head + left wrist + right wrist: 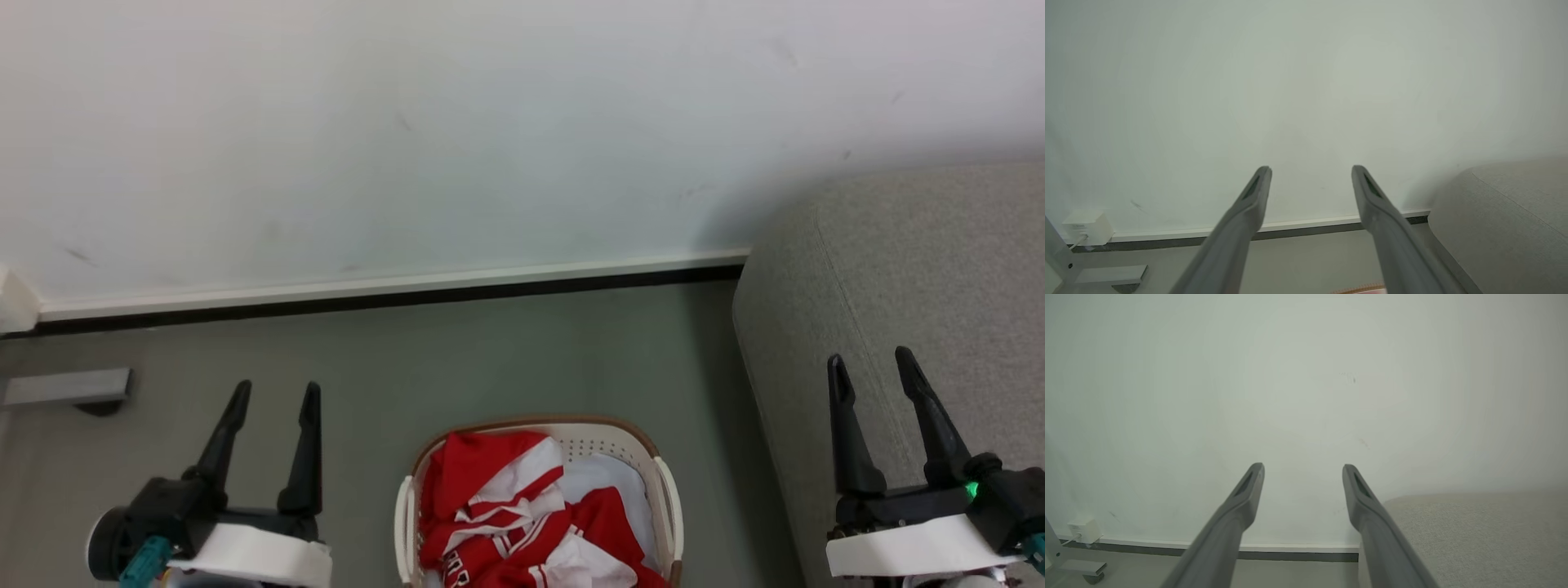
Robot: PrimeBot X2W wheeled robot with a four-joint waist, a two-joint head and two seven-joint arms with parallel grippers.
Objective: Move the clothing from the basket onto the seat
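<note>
In the head view, a plain white wall [408, 122] with a few faint scuffs meets a grey-green floor [490, 359] along a white skirting [392, 286] with a dark line under it. A grey metal foot [65, 388] lies on the floor at far left. The sofa [922, 269] fills the right side, its rounded end towards the wall.

The basket [404, 523] stands on the floor at the bottom centre, just left of the sofa. The clothing [490, 490] is bundled inside it over a white pad [608, 482]. Small white letters show on the clothing near the bottom edge, too small to read.

The left claw [276, 392] hangs over the floor left of the basket, fingers spread, holding and touching nothing. The right claw [869, 359] hangs in front of the sofa, equally spread and empty, with a green light [971, 490] on its wrist.

In the left wrist view, the left claw [1310, 169] is wide apart and empty against the wall. A white box [1086, 226] with a cable sits low on the wall at left, its label unreadable. The sofa [1506, 212] is at right, and a sliver of the basket [1359, 290] rim shows at the bottom edge.

In the right wrist view, the right claw [1303, 467] is likewise wide and empty. The sofa [1474, 531] lies at lower right, and the white box [1084, 530] is at far left.
</note>
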